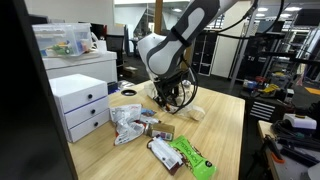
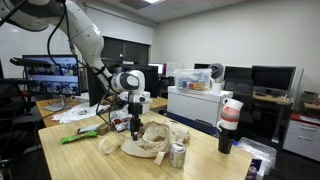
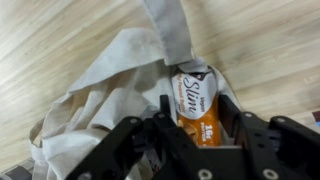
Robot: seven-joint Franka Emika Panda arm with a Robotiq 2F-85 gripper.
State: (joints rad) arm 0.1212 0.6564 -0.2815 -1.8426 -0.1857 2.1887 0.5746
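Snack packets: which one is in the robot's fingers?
The orange Slim packet, between the fingers over the cloth bag; the green packet lies on the table.

The lower end of the orange packet (image 3: 198, 98), which lies on the cloth bag (image 3: 95, 95), is hidden behind the fingers (image 3: 167, 112). Its small print is blurred. Above the bag, the strap (image 3: 168, 25) runs off the wrist view's top edge.

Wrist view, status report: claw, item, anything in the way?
Claw closing on snack bar. Bar sits at mouth of cloth bag on wooden table. Bag strap just beyond; nothing blocking.
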